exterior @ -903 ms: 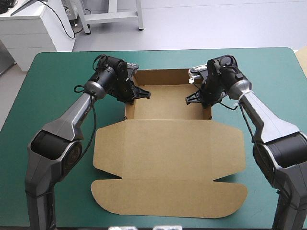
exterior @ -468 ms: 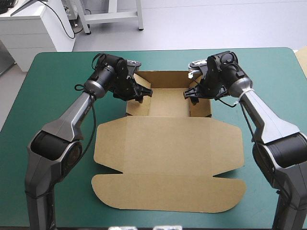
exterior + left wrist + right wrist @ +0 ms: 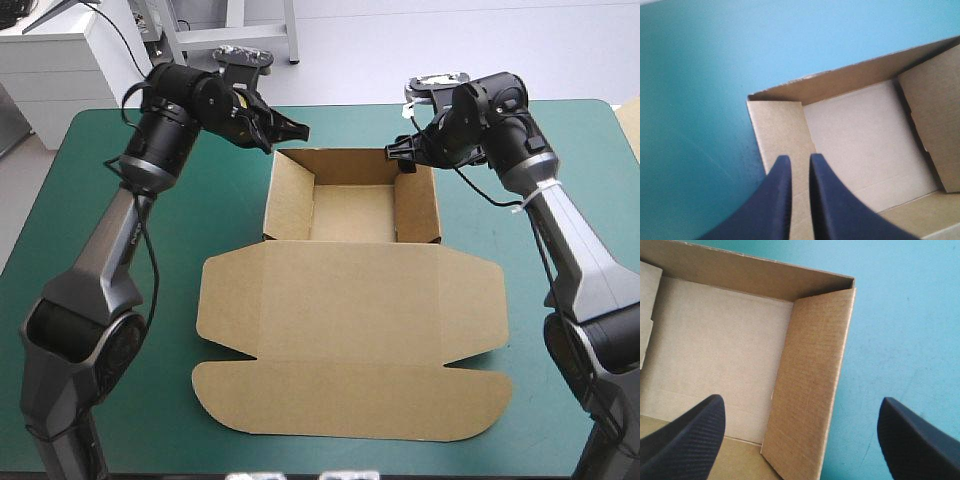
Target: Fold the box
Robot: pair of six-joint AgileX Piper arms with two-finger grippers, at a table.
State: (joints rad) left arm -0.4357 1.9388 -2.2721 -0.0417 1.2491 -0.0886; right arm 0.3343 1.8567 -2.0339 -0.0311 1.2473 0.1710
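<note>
While raised above the box (image 3: 350,300), left gripper (image 3: 798,157) nearly closed; right gripper (image 3: 800,401) wide open, both empty

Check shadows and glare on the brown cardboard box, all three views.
High view: the brown cardboard box is evenly lit, the tray's far inner wall is shaded and its floor paler. There is no glare on the teal-green table cover.
Left wrist view: one long inner wall is in shadow and the floor is bright.
Right wrist view: the same, a long wall darker than the pale floor, and no glare.
</note>
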